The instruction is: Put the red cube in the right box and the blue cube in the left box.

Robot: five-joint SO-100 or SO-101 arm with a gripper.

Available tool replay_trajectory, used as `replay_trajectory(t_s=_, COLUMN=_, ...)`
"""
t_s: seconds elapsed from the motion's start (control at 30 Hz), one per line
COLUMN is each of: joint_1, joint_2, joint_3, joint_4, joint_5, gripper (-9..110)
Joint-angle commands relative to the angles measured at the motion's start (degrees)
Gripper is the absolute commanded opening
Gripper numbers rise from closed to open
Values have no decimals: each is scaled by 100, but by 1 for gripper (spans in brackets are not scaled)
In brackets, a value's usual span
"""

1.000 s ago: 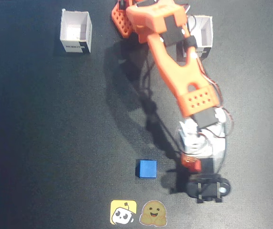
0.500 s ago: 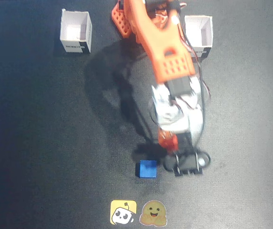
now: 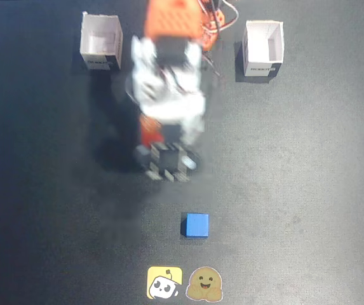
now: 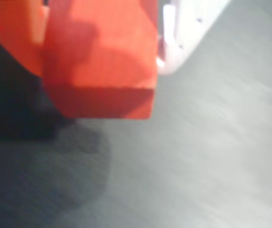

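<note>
One red cube (image 4: 102,61) is clamped in the gripper (image 3: 162,136); one blue cube (image 3: 196,225) sits near the table's (image 3: 309,190) front edge. Two white boxes at the back: left box (image 3: 101,42), right box (image 3: 263,48).

- In the fixed view I see two boxes at the top of the table (image 3: 334,190): the left box (image 3: 101,42) at upper left, the right box (image 3: 263,49) at upper right, well apart.
- My arm (image 3: 169,82) reaches down the view between them, nearer the left box.
- The gripper (image 3: 151,136) sits below the arm, left of centre, blurred.
- The blue cube (image 3: 196,225) lies on the table below the gripper and slightly right, apart from it.
- Two stickers (image 3: 185,283) sit side by side at the bottom edge, just below the blue cube.
- In the wrist view the red cube (image 4: 102,57) sits between the fingers (image 4: 183,33), above the table.
</note>
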Motion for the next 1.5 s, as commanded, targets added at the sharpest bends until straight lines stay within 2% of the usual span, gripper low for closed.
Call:
replay_trajectory(t_s=0.0, joint_1=659, joint_2=694, joint_3=35, joint_4=343, joint_5=-264, gripper=11)
replay_trajectory(t_s=0.4, joint_1=2707, joint_2=1819, joint_3=896, joint_4=606, joint_5=-747, gripper=11)
replay_trajectory(t_s=1.03, joint_1=5001, joint_2=1986, joint_3=932, joint_4=1274, joint_5=-1037, gripper=12)
replay_trajectory(t_s=1.33, joint_1=5985, joint_2=1986, joint_3=976, joint_4=1608, joint_5=-914, gripper=12)
replay_trajectory(t_s=1.47, joint_1=6205, joint_2=1978, joint_3=1090, joint_4=1600, joint_5=-536, gripper=12)
